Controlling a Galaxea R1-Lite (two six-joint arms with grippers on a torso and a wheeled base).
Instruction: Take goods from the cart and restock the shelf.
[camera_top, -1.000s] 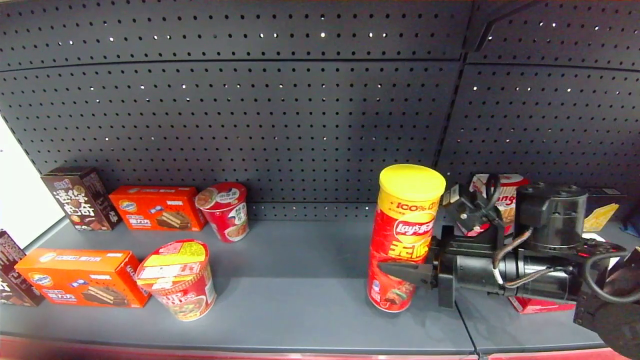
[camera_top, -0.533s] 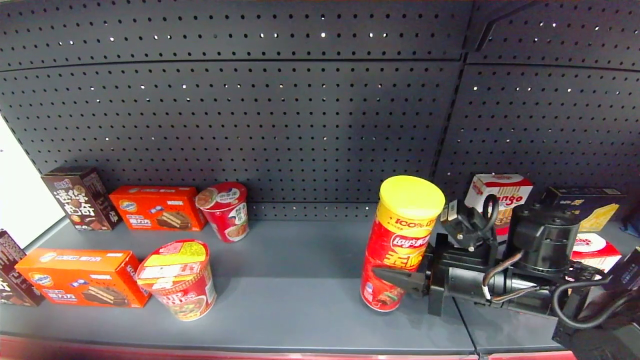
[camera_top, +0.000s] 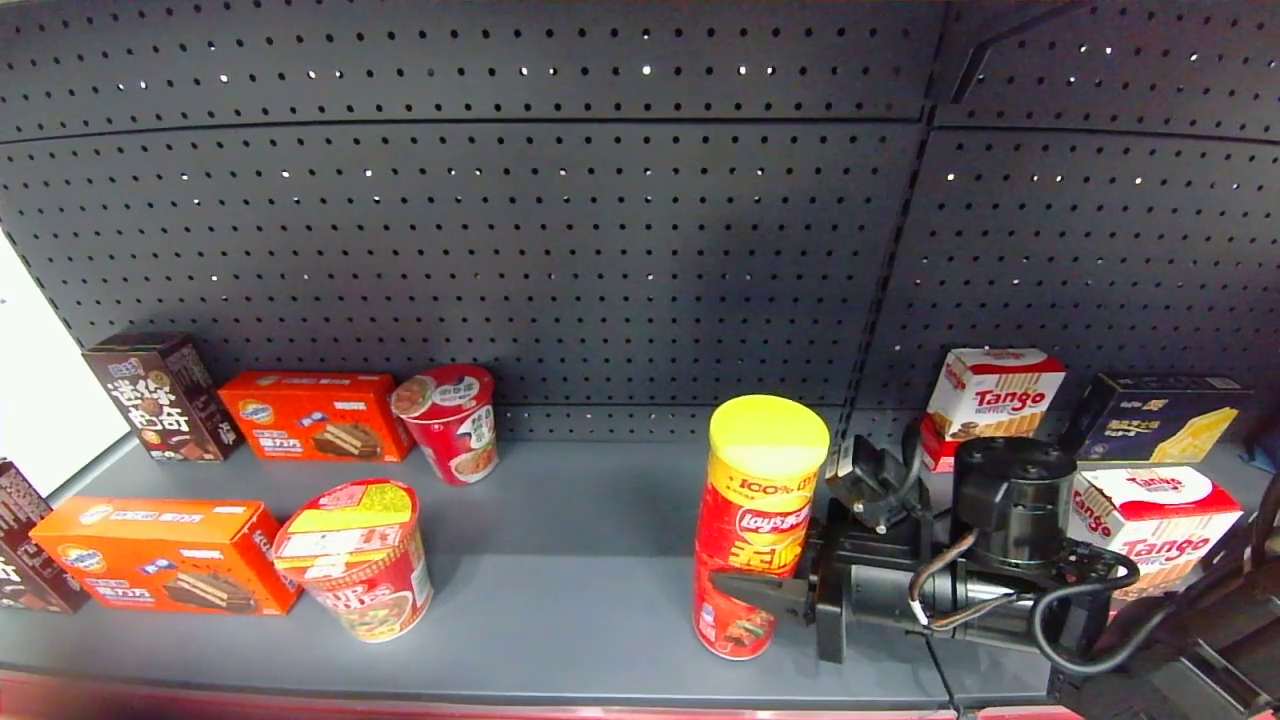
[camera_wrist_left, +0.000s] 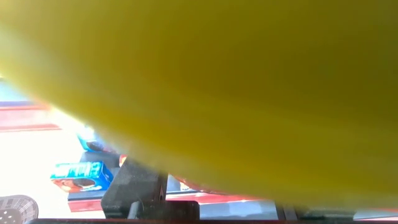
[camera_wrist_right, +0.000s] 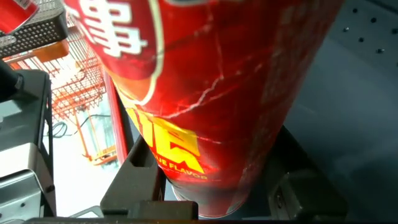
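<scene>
The right pincer (camera_top: 745, 588) is clenched around the lower half of the yellow-lidded red chips can (camera_top: 762, 490), which stands slightly tilted near the front edge of the shelf (camera_top: 590, 570).

Our right arm (camera_top: 970, 590) enters from 4 o'clock and lies level, wrist pointing to 9 o'clock. Our right gripper (camera_top: 752, 590) clamps the can (camera_top: 760, 480) low on its body, one finger on either side.
</scene>
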